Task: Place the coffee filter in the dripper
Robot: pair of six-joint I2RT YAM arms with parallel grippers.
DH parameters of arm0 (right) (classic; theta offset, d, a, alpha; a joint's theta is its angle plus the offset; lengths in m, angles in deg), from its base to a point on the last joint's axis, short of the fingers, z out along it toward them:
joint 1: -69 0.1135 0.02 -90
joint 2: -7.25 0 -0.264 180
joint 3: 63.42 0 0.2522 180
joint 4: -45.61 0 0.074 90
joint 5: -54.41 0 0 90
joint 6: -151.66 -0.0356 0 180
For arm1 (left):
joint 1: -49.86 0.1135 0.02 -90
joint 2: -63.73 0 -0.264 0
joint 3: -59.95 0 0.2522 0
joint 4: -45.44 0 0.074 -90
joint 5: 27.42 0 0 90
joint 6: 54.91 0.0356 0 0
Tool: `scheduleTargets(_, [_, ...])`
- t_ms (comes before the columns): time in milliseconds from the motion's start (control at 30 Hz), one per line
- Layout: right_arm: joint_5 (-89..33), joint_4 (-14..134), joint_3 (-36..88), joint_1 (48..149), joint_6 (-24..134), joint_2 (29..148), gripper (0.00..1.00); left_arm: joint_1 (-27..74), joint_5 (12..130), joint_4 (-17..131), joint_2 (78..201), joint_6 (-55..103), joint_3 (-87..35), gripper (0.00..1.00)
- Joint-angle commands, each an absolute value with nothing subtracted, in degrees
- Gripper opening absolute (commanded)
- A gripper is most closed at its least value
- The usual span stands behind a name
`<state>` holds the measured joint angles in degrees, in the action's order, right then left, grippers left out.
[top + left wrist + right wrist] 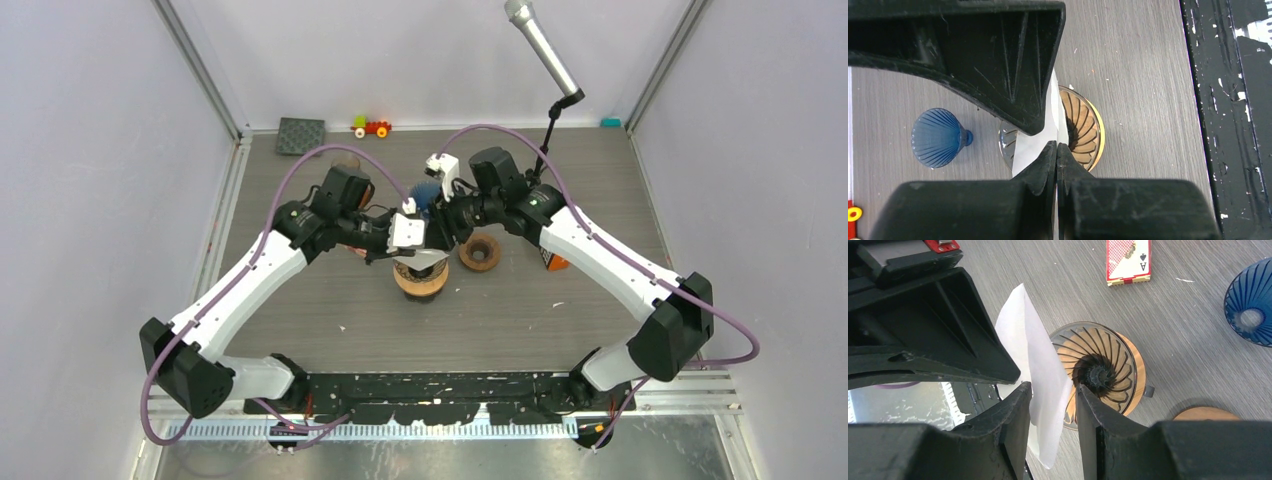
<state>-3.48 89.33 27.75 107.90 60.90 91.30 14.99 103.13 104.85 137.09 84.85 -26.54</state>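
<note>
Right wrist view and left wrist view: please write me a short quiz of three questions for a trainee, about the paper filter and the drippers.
1. True or false: the white paper coffee filter already sits inside the clear ribbed glass dripper with the wooden collar.
2. Which tool is shut on the filter? A. left tool B. right tool C. neither
3. Fill in: the second ribbed cone dripper, apart from the first, is ___ in colour.
Key: 1 false; 2 A; 3 blue.

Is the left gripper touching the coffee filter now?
Touching. The left wrist view shows the left gripper pinched shut on the white coffee filter.
</note>
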Motion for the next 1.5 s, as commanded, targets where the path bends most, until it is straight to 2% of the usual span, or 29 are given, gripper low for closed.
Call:
scheduleTargets(0, [-4.11,86.81,28.16,108.6,61.37,92.14,0.42,14.76,104.87,102.21,135.01,84.14,-26.15,0.0])
scheduleTargets(367, [-6.73,88.3,30.35,110.19,61.36,95.4,0.38,14.62,105.38,101.98,135.39,83.85,-25.59,0.0])
scheduleTargets(767, [-17.79,87.91,31.0,110.31,61.38,95.31,0.15,14.32,105.72,104.77,136.0,85.25,-24.14,0.0])
scheduleTargets(900, [-18.46,87.71,30.94,110.24,61.34,95.32,0.11,14.24,105.82,104.81,135.56,85.27,-23.34,0.0])
scheduleTargets(1467, [-18.81,85.95,26.6,110.24,63.19,93.84,0.11,14.2,105.78,103.81,136.86,85.55,-19.86,0.0])
